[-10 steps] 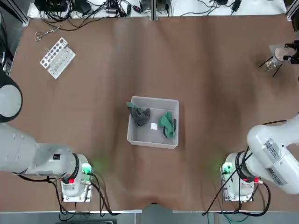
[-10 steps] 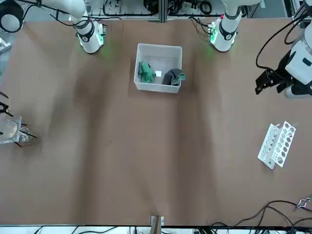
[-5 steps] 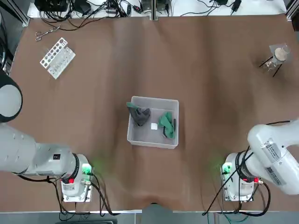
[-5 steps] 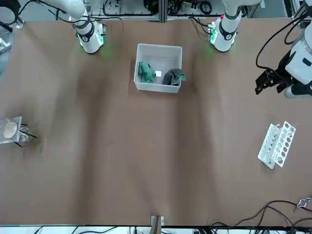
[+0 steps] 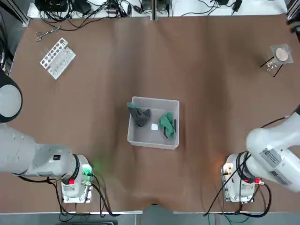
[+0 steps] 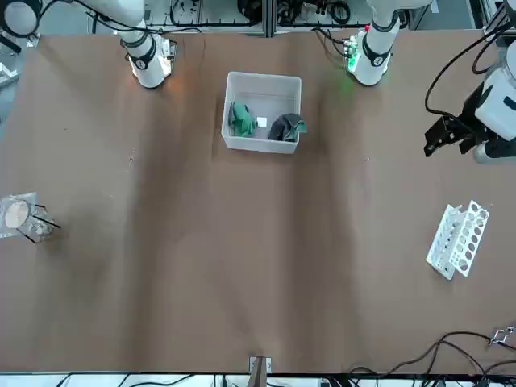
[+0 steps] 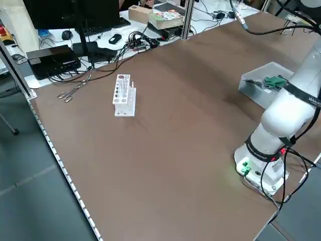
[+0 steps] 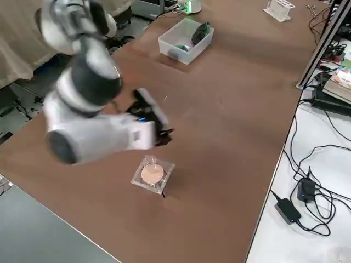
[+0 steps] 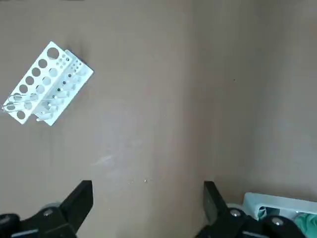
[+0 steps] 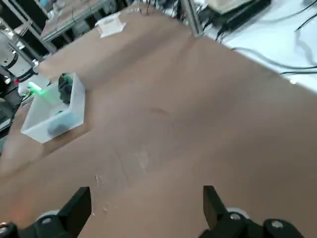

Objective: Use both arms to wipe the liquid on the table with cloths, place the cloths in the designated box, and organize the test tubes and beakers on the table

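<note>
Inside the shallow translucent box (image 5: 154, 123) at mid-surface (image 5: 211, 93) lie two crumpled soft cloths, the dark grey-green cloth (image 5: 138, 114) beside the bright green cloth (image 5: 167, 124). Well away from the box, the left tool (image 9: 147, 208) hangs with fingers wide and empty over bare brown surface near the perforated white rack (image 9: 45, 84). The right tool (image 10: 147, 210) is likewise spread wide and empty.

Overhead camera looks down from my side; front camera faces me across the bench (image 5: 211, 93). Both share the box (image 5: 153, 123) mid-bench. Side cameras look diagonally; wrist cameras hover high.
</note>
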Tool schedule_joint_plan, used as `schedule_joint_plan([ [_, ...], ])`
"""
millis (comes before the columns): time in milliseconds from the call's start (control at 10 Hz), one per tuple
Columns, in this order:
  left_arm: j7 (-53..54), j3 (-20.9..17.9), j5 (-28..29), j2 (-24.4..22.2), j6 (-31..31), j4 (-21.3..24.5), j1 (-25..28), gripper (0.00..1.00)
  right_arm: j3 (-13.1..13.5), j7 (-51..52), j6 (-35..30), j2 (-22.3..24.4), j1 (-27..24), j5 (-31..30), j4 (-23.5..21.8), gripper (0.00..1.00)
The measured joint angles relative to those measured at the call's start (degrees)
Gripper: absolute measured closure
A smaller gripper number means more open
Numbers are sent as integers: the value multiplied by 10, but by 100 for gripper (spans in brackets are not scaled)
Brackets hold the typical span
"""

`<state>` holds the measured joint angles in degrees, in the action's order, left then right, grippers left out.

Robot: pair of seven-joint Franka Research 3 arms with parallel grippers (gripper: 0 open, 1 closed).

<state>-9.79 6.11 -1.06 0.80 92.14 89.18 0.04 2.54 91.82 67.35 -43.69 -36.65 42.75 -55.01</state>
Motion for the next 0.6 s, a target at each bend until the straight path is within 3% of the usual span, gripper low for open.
schedule_joint_plan([
  [200,0,-6,0,0,0,0,0,2,1,-85,38,21,89,-40,1,0],
  [600,1,-7,0,0,0,0,0,2,12,-215,121,61,203,-146,2,0],
])
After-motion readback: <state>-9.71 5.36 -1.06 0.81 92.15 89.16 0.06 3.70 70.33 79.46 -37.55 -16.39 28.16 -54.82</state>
